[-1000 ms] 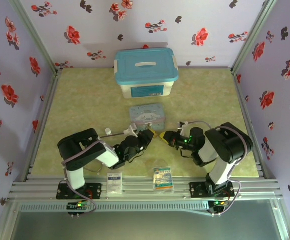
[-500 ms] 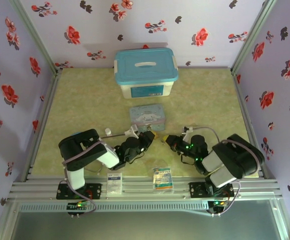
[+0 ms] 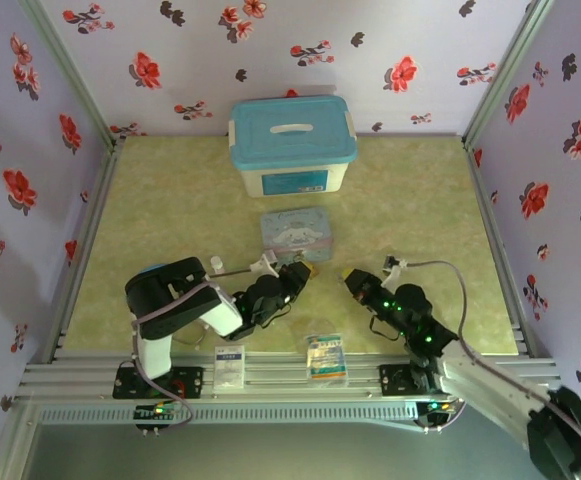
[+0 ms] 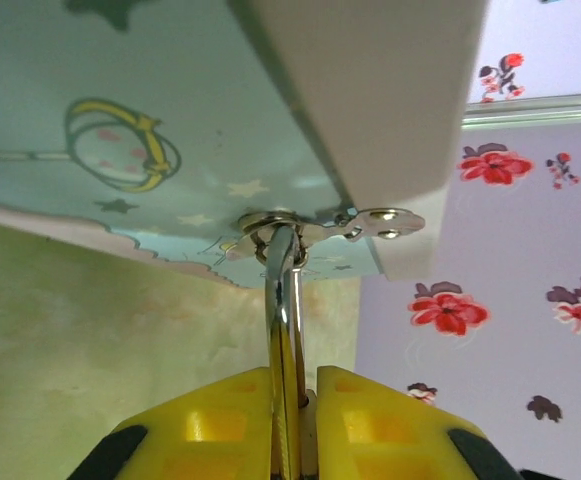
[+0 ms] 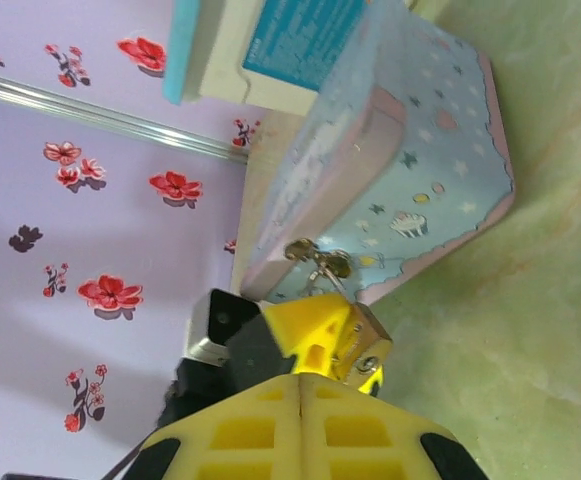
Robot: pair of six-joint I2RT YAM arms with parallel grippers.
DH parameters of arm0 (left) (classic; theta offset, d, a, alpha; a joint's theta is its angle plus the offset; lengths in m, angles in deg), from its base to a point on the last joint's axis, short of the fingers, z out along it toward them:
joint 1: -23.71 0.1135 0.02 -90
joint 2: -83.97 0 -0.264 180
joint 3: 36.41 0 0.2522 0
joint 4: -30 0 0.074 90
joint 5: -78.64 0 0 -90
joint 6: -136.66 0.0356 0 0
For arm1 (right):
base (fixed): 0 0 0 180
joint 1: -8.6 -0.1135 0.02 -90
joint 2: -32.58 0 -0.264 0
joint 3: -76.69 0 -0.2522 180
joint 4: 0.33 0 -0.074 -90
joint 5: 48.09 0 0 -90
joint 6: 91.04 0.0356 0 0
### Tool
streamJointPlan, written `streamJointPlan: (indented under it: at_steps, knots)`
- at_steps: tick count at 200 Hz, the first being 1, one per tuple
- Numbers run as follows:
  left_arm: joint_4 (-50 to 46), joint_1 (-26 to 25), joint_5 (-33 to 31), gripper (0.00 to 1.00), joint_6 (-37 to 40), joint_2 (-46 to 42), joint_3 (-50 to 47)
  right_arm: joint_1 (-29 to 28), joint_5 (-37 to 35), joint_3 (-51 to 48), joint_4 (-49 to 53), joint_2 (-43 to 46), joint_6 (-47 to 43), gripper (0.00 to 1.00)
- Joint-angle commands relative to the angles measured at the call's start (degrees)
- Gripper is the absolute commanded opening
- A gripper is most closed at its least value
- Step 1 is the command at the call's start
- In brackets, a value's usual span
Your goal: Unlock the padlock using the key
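The brass padlock (image 5: 368,340) hangs by its chrome shackle (image 4: 284,300) from the hasp on the front of the cartoon tin (image 3: 295,232). My left gripper (image 4: 292,375) is shut on the padlock, its yellow fingers pinching it from both sides at the tin's near right corner (image 3: 305,272). My right gripper (image 5: 300,378) sits just short of the padlock, a little to its right (image 3: 348,274). Its pads are pressed together with nothing showing between them. The padlock's silver keyhole end faces it. The key is hidden.
A white box with a blue lid (image 3: 292,143) stands behind the tin. Two flat packets (image 3: 230,362) (image 3: 326,355) lie at the near edge. A small white bottle (image 3: 216,264) stands left of my left gripper. Floral walls close in on three sides.
My right arm has drawn back from the padlock, and its elbow has swung down towards the near right corner. My left gripper stays on the padlock.
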Motion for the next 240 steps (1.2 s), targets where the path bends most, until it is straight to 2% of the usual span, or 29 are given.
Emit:
streamJointPlan:
  at_steps: [1, 34, 71, 84, 102, 116, 132, 144, 159, 178, 199, 219, 240]
  knots:
    - [1.1, -0.8, -0.7, 0.0, 1.6, 1.2, 0.7, 4.0, 3.2, 0.0, 15.9, 7.4, -3.5, 0.0]
    - [-5.2, -1.4, 0.5, 0.02, 2.7, 0.7, 0.9, 5.5, 5.0, 1.5, 21.2, 10.0, -6.1, 0.0]
    - [-6.6, -1.6, 0.4, 0.05, 3.3, 0.3, -0.1, 5.5, 6.9, 1.7, 15.9, 5.2, -6.7, 0.0]
    - [-7.1, -1.8, 0.8, 0.1, 3.1, 0.8, -0.1, 5.5, 8.3, 1.8, 12.9, 2.7, -7.3, 0.0]
    - [-7.2, -2.2, 0.2, 0.24, 2.5, 1.4, -1.0, 5.5, 11.0, 2.4, 9.5, 0.2, -8.9, 0.0]
    - [-6.6, -2.2, -0.2, 0.3, 2.2, 1.4, -2.0, 5.5, 12.2, 3.4, 8.4, -1.2, -10.4, 0.0]
    - [-6.3, -2.3, -1.1, 0.31, 2.6, 0.5, -3.1, 5.5, 12.9, 3.8, 6.8, -2.9, -11.3, 0.0]
    - [-6.7, -2.4, -1.9, 0.39, 3.4, -1.0, -3.9, 5.5, 13.4, 4.1, 5.1, -4.2, -11.5, 0.0]
    - [-10.0, -2.8, -3.8, 0.44, 6.3, -4.9, -4.9, 5.5, 14.3, 4.2, 2.3, -5.9, -11.3, 0.0]
    - [-22.0, -4.1, -7.7, 0.5, 9.9, -12.9, -4.3, 5.5, 14.9, 4.3, -0.7, -7.7, -11.1, 0.0]
    - [-29.0, -5.5, -10.8, 0.51, 15.8, -20.4, -3.6, 5.5, 16.0, 3.6, -6.6, -9.3, -9.8, 0.0]
    - [-28.6, -5.9, -9.4, 0.48, 23.5, -24.7, -2.1, 5.4, 15.8, 3.9, -9.6, -10.0, -8.4, 0.0]
    - [-22.2, -6.1, -5.9, 0.47, 27.1, -25.4, -1.6, 5.1, 15.3, 4.9, -12.7, -10.6, -5.7, 0.0]
